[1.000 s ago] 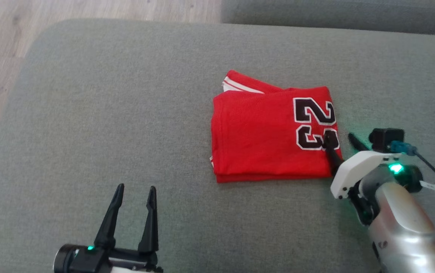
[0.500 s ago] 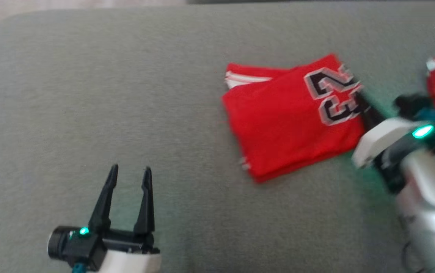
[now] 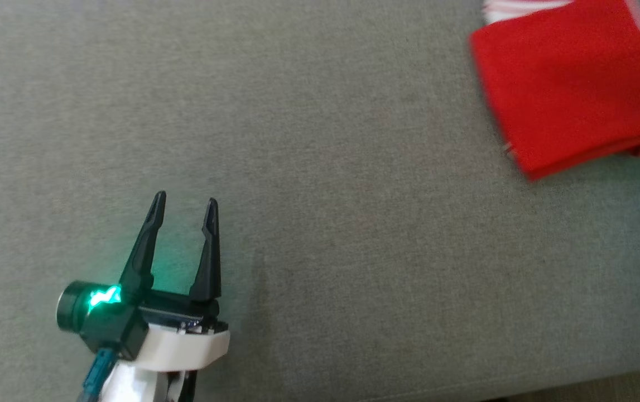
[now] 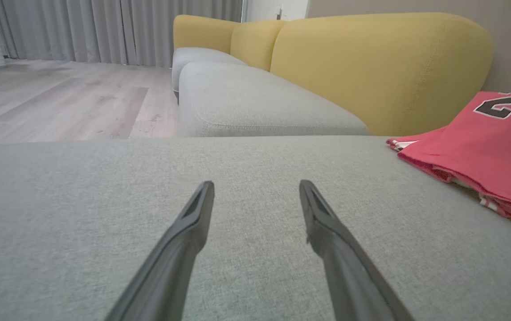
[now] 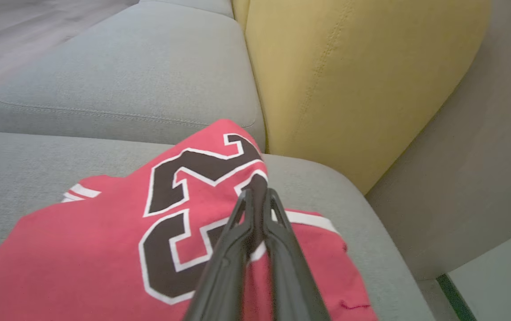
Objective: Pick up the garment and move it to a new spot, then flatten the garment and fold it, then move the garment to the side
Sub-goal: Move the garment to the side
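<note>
A: While the folded jersey [image 5: 59, 267] is being held on the grey sofa seat [image 3: 320, 167], near the yellow backrest [image 5: 349, 67], what is being clamped, and by which gripper?

B: Its edge, by the printed number [image 5: 202, 165], is being pinched between the closed fingers [image 5: 228, 263] of the right gripper [image 5: 259, 192]. The left gripper [image 3: 184, 199] is being held spread apart over bare seat, well apart from the jersey.

A: How is the jersey being judged to handle?

B: It is being taken as light, soft and limp: with a single pinch, the layers are likely being left free to sag or slide open. A hold through all layers at the folded edge is being favoured, with a second corner being considered for the idle gripper.
</note>
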Tool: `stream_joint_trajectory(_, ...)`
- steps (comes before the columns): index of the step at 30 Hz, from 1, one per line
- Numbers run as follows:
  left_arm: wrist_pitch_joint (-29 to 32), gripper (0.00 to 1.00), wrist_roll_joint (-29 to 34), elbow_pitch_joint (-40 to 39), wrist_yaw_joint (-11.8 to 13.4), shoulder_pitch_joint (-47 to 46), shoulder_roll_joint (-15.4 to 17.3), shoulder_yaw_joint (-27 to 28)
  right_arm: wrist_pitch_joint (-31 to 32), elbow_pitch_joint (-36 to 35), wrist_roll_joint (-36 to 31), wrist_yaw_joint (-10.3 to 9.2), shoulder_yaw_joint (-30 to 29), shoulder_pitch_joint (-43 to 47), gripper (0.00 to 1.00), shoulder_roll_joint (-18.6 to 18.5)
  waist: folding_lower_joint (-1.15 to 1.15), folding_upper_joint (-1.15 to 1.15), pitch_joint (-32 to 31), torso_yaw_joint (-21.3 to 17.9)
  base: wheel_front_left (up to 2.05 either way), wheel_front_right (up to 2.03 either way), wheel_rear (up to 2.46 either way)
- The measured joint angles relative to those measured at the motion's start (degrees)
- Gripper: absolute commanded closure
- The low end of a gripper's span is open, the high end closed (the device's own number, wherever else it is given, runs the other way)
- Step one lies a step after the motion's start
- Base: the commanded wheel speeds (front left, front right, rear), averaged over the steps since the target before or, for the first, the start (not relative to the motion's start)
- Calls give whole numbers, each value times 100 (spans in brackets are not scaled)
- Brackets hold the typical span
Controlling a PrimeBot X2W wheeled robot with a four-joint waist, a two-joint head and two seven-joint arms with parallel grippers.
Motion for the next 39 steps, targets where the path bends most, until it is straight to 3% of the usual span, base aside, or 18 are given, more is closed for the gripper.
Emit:
stream_joint_trajectory(6, 0, 0, 86, 29, -58, -137, -4, 23, 464, -828, -280, 0, -898, 248, 100, -98, -1, 0, 267, -149, 0, 0, 0)
stream_joint_trajectory(8, 0, 0, 96, 41, -100, -185, -7, 38, 567, -988, -474, 0, -1170, 321, 0, -78, 0, 0, 302, -165, 0, 0, 0)
stream_joint_trajectory(13, 0, 0, 97, 138, -131, -216, -8, 47, 448, -1447, -1128, 0, -1399, 488, 0, 363, -1, 0, 186, -170, 0, 0, 0)
stream_joint_trajectory(20, 0, 0, -152, 227, -42, -172, -9, 73, -297, -1191, -1328, 0, -737, 1005, 0, 1094, -1, 0, -217, -130, 0, 0, 0)
stream_joint_trajectory(28, 0, 0, -593, 350, 165, 282, -7, 123, -1940, 221, -1035, 0, 714, 1614, 0, 1902, -2, 0, -1039, 9, 0, 0, 0)
stream_joint_trajectory(33, 0, 0, -638, 370, 277, 548, -5, 124, -2224, 703, -766, 0, 1298, 1997, 0, 2280, -3, 0, -1524, 144, 0, 0, 0)
stream_joint_trajectory(39, 0, 0, -627, 367, 314, 976, 0, 166, -2227, -296, -611, 0, 1292, 2633, 0, 2418, -3, 0, -2076, 292, 0, 0, 0)
